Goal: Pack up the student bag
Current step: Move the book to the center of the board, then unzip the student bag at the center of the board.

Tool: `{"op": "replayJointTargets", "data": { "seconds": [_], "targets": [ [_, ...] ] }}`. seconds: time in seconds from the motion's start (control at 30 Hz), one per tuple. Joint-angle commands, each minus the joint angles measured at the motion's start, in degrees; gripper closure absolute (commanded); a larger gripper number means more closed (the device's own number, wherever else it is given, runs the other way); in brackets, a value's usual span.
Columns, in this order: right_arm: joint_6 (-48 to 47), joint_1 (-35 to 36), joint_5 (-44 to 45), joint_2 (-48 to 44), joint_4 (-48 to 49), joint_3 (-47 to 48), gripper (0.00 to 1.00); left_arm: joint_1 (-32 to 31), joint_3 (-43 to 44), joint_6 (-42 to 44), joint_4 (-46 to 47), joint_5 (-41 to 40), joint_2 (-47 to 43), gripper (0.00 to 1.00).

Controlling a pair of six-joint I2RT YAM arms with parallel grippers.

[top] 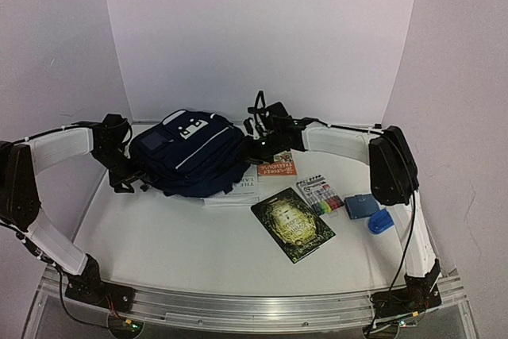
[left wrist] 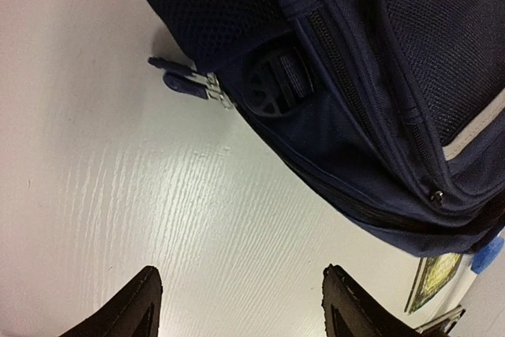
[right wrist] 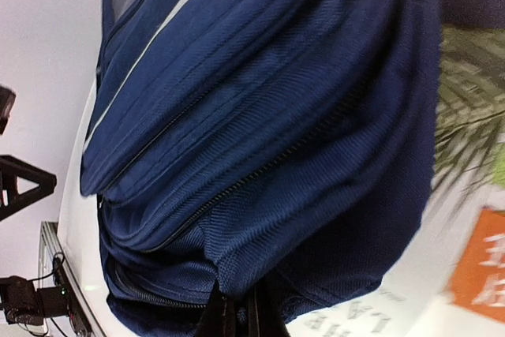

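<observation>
Fabric of student bag (right wrist: 276, 116) pinched in closed right gripper (right wrist: 237, 320); left gripper (left wrist: 241, 274) stands apart, holding nothing

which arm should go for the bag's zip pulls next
Left. The left end effector is open, facing the zip pulls on the bag; the right end effector is shut against the other side.
</observation>
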Motion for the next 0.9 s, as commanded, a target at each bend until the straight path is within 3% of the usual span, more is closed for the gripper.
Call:
{"op": "replayJointTargets", "data": {
  "seconds": [0.0, 0.37, 0.57, 0.87],
  "targets": [
    [-2.8, -2.8, -0.8, -5.3, 0.7, -2.0, 1.0, 0.4, -0.3, 5.6, 9.1, 4.2, 2.1, 0.33],
    [-5.5, -3.3, 0.3, -2.9, 0.2, -2.8, 1.0, 0.3, -0.6, 16.2, 18.1, 10.9, 9.6, 0.45],
    [-6.0, -3.4, 0.4, -3.2, 0.0, -2.8, 1.0, 0.4, -5.6, 19.7, 22.5, 9.9, 8.4, 0.46],
    [-6.3, -3.5, 0.3, -3.5, -0.4, -3.7, 1.0, 0.4, -5.3, 23.2, 26.2, 6.5, 12.3, 0.49]
  ]
}}
